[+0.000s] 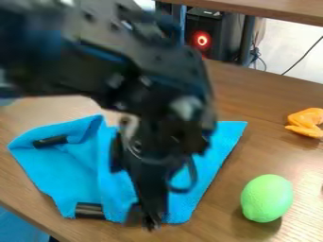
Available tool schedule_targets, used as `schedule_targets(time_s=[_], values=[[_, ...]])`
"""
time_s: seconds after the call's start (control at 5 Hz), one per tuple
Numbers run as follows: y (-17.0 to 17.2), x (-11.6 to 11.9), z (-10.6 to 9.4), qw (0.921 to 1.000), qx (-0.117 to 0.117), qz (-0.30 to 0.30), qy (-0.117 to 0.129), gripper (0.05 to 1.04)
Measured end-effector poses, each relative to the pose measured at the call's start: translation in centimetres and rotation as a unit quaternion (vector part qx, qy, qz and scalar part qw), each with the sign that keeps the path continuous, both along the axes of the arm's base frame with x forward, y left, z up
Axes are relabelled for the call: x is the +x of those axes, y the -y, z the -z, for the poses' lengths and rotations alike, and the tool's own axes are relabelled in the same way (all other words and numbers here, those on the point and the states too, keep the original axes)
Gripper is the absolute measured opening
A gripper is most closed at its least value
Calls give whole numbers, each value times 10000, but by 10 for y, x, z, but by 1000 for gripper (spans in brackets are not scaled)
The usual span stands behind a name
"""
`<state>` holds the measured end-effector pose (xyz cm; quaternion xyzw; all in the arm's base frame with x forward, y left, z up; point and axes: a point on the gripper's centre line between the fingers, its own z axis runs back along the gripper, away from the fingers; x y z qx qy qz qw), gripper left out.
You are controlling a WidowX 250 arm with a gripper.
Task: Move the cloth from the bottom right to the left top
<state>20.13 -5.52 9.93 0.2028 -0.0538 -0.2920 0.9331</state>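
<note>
1. In the camera view, the black robot arm (95, 56) is coming in from the upper left, and its gripper (145, 220) is hanging down with its tip by the lower edge of the blue cloth (69, 170). Whether the gripper is standing open or closed, or is gripping the cloth, I cannot tell.
2. The cloth is lying rumpled on the brown wooden table (262, 151), spreading from the left side to the middle of the view, partly behind the arm and gripper. Its upper left part is folding over.
3. A short black bar (50, 141) is lying on the cloth's upper left part, and a dark, shiny piece (89, 211) is sitting at its lower edge, left of the gripper.
4. A light green, egg-shaped ball (267, 198) is resting on the table right of the cloth, apart from it.
5. An orange toy (306, 123) is lying farther back, near the right edge.
6. Behind the table, a ring (202, 39) is glowing red on a black case (214, 28).
</note>
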Motion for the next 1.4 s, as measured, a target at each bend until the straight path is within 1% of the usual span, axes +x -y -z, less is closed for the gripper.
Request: schedule_targets(time_s=[0.2, 0.4, 0.6, 0.8, 1.0, 1.2, 1.4], values=[[4, 6, 9, 9999, 104, 63, -15, 999], [12, 7, 14, 9997, 123, 203, 25, 954], [14, 7, 14, 9995, 169, 260, 60, 734], [14, 7, 14, 9992, 184, 342, 7, 394], [11, 4, 16, 9988, 218, 424, -95, 183], [7, -1, 21, 9986, 260, 442, -159, 63], [1, -4, 24, 9983, 286, 449, -250, 50]])
